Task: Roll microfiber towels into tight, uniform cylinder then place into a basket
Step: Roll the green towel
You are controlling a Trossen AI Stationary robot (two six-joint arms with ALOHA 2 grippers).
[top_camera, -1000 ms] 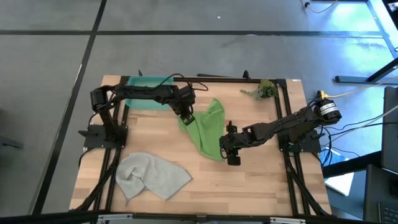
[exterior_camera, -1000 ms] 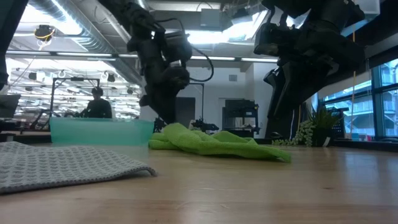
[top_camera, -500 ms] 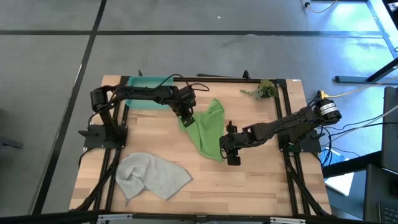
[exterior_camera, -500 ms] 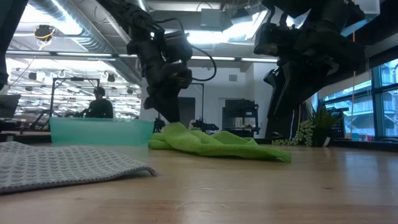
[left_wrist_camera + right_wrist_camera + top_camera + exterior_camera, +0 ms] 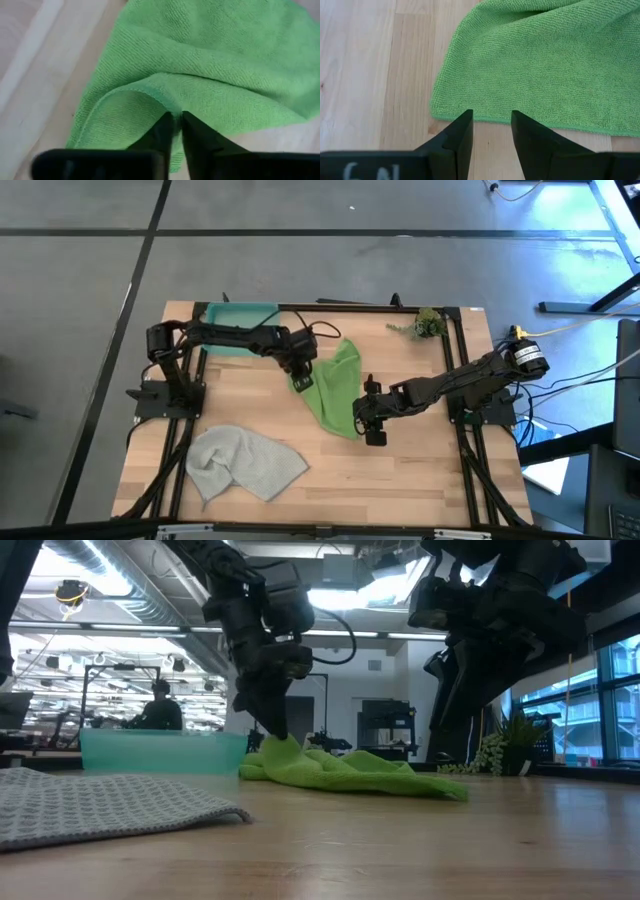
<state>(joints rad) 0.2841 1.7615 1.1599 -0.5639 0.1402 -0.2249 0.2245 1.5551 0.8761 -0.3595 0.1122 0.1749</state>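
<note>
Left gripper (image 5: pixel 176 120) has just pinched shut on a folded edge of the bright lime-green microfiber towel (image 5: pixel 335 385), ready for lifting or rolling, while right gripper (image 5: pixel 491 125) waits part-open at the towel's opposite edge on the counter.

- The green towel (image 5: pixel 210 65) is soft cloth with a fine looped weave, matt, with a stitched hem.
- The grey towel (image 5: pixel 245 463) is matt cloth with a small waffle-like texture.
- The worktop (image 5: pixel 380 75) is pale wood planks, smooth with a faint sheen.
- The basket (image 5: pixel 160 751) looks like translucent teal plastic, smooth.
- The left pincer (image 5: pixel 177 131) and right pincer (image 5: pixel 492 131) have dark, matt, smooth fingers.
</note>
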